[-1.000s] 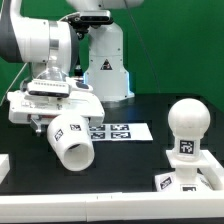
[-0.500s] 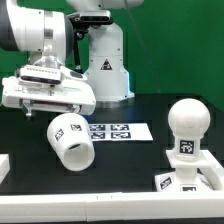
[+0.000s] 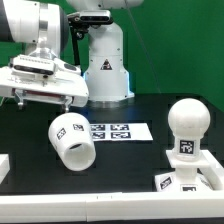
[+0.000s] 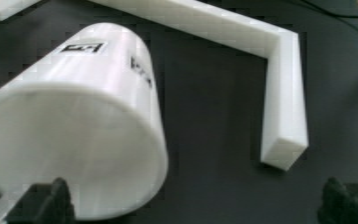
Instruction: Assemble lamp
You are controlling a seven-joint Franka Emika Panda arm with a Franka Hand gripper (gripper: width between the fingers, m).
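The white tapered lamp shade (image 3: 70,140) lies on its side on the black table, its open end toward the front and a tag on its wall. It fills much of the wrist view (image 4: 78,110). The round ball bulb (image 3: 186,120) stands on its neck in the blocky tagged base (image 3: 190,178) at the exterior view's right. My gripper (image 3: 45,100) hangs above and behind the shade, apart from it. In the wrist view the gripper (image 4: 199,205) is open and empty, and one dark fingertip (image 4: 48,200) overlaps the shade's edge.
The marker board (image 3: 118,131) lies flat behind the shade. A white L-shaped rail (image 4: 274,70) lies on the table beside the shade; a white block (image 3: 3,166) shows at the exterior view's left edge. The robot's white base (image 3: 105,65) stands at the back.
My gripper has risen and drifted toward the exterior view's left, away from the shade. The shade has rolled slightly to the right; the bulb and base have not moved.
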